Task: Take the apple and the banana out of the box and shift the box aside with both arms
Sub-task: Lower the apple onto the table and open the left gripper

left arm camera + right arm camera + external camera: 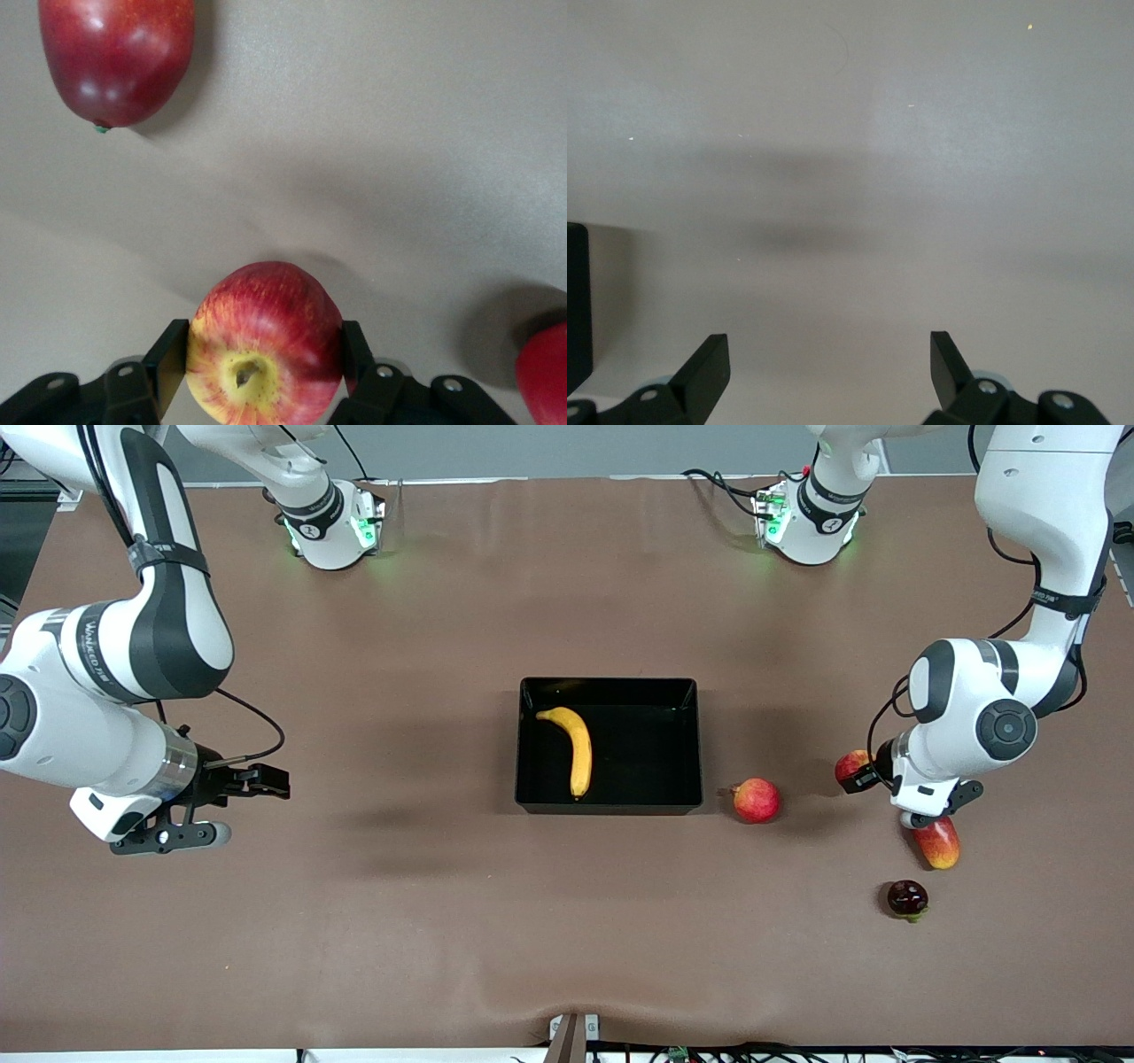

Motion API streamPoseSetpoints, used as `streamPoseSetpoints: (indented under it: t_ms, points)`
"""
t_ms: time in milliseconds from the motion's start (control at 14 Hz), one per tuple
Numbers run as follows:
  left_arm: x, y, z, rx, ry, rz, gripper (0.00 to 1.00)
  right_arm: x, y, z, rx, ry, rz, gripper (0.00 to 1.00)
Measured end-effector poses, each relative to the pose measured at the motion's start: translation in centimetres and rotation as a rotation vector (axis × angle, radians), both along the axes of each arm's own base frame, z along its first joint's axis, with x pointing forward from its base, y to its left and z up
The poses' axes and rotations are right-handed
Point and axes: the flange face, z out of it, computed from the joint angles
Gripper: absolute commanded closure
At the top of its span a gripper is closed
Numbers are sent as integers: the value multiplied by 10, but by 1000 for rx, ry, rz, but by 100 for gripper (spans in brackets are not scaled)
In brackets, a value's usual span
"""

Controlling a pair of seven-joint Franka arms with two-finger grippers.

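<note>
The black bin [609, 807] stands at the table's middle with the yellow banana [576, 746] lying in it. My left gripper [857, 772] is shut on the small red apple [850, 763] and holds it just above the table, toward the left arm's end. In the left wrist view the apple [266, 345], with its yellowish top, sits between the two fingers [168, 354]. My right gripper [244, 806] is open and empty over bare table toward the right arm's end. Its wrist view shows its spread fingers [709, 365] and the bin's corner [576, 301].
A pinkish-red round fruit with a nub [756, 800] lies beside the bin, toward the left arm's end. A red-and-yellow mango [939, 843] lies under the left wrist and shows in the left wrist view [115, 57]. A dark round fruit [907, 899] lies nearer the front camera.
</note>
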Motion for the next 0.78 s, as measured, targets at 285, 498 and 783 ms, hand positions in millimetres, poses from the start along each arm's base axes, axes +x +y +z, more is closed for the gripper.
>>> streamPoseSetpoints:
  t_ms: [285,498,783]
  points:
    - [1,0,-11,-4,-6,0,100,1,3,1,1,-9,5,0]
    - [2,-1,-22,-8,-14,0,100,1,1,1,1,-14,14,0]
    - [2,-1,-27,-9,-21,0,100,1,1,1,1,-15,19,0]
